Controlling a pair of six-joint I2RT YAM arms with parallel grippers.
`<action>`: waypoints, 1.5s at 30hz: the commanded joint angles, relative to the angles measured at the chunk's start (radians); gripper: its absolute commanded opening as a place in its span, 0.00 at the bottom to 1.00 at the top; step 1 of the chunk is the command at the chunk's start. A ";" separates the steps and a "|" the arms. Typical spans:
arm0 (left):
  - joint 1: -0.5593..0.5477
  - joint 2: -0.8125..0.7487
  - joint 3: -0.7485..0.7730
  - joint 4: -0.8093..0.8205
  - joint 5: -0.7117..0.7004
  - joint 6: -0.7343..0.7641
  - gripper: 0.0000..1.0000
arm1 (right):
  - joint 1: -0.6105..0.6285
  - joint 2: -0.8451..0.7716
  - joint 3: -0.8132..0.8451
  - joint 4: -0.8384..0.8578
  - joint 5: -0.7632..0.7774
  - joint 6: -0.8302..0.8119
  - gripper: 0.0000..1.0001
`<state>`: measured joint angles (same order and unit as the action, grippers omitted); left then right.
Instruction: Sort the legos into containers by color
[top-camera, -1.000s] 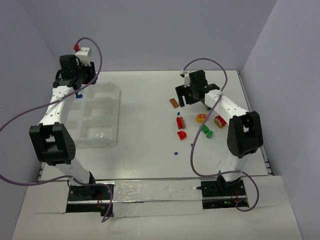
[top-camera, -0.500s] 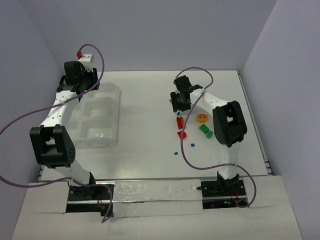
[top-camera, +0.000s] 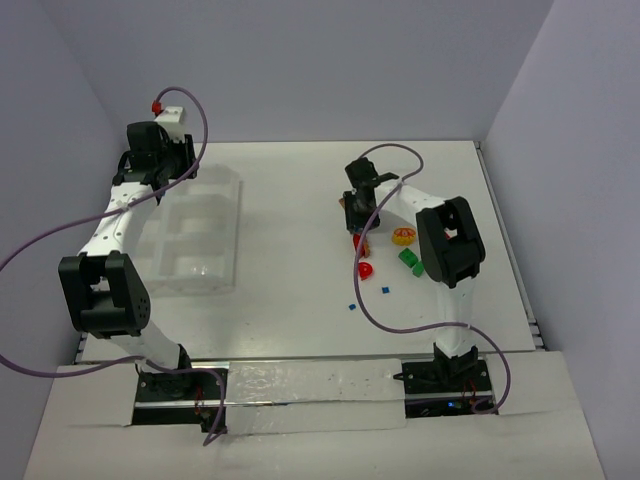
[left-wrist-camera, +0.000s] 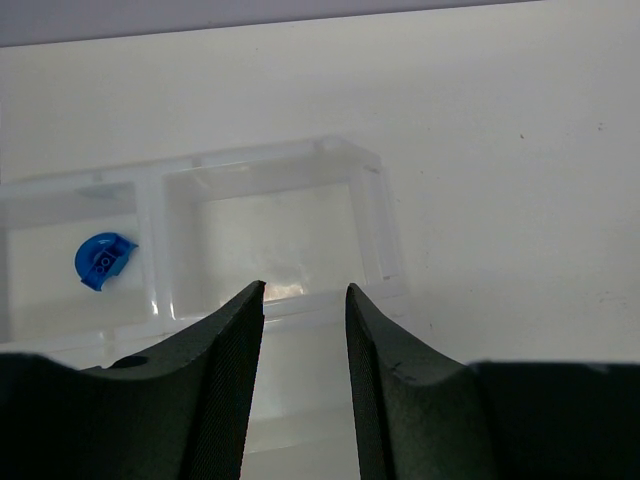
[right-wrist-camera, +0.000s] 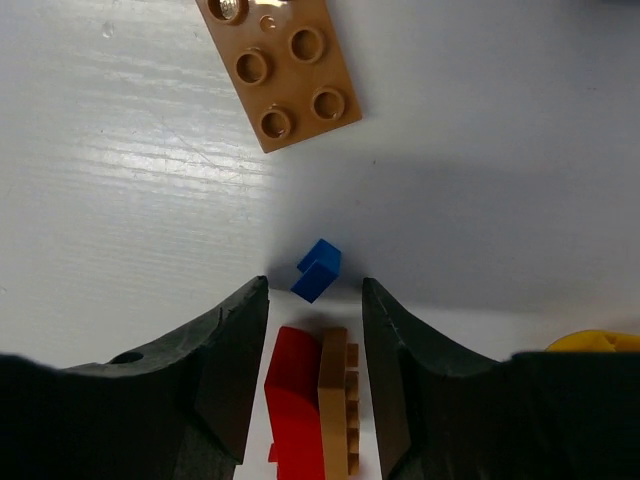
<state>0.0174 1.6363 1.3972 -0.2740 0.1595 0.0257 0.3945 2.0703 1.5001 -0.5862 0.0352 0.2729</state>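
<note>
- Top view: one translucent, divided plastic tray (top-camera: 232, 235) lies near the table's (top-camera: 300, 190) left edge, its long axis running far to near. The left gripper (top-camera: 160, 168) hangs over its far end. The right gripper (top-camera: 360, 215) is low among loose legos right of centre: one red rounded piece (top-camera: 366, 270), one yellow piece (top-camera: 403, 236), two green pieces (top-camera: 410, 260) and two tiny blue bits (top-camera: 385, 291).
- Left wrist view: the jaws are part-open with nothing between them. One blue half-round lego (left-wrist-camera: 103, 260) lies in a tray compartment.
- Right wrist view: a red lego (right-wrist-camera: 295, 400) with a tan plate against its side lies between the fingers, its long axis along them. The jaws flank it closely; whether they grip it, I cannot tell. One small blue lego (right-wrist-camera: 318, 270) sits just past the fingertips. Beyond it, one flat brown studded plate (right-wrist-camera: 280, 70) lies skewed.
</note>
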 joint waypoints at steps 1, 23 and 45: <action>0.004 -0.042 -0.009 0.058 -0.005 -0.017 0.45 | -0.013 0.044 0.038 -0.003 0.005 0.025 0.49; 0.004 -0.060 -0.048 0.061 0.142 0.004 0.56 | -0.034 -0.062 0.003 0.012 -0.088 -0.035 0.00; -0.198 -0.217 -0.291 0.157 0.784 0.040 0.72 | -0.088 -0.262 0.005 0.132 -1.276 -0.040 0.00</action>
<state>-0.1189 1.4540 1.1039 -0.1507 0.8719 -0.0402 0.2975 1.8054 1.4925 -0.5170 -0.9503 0.1843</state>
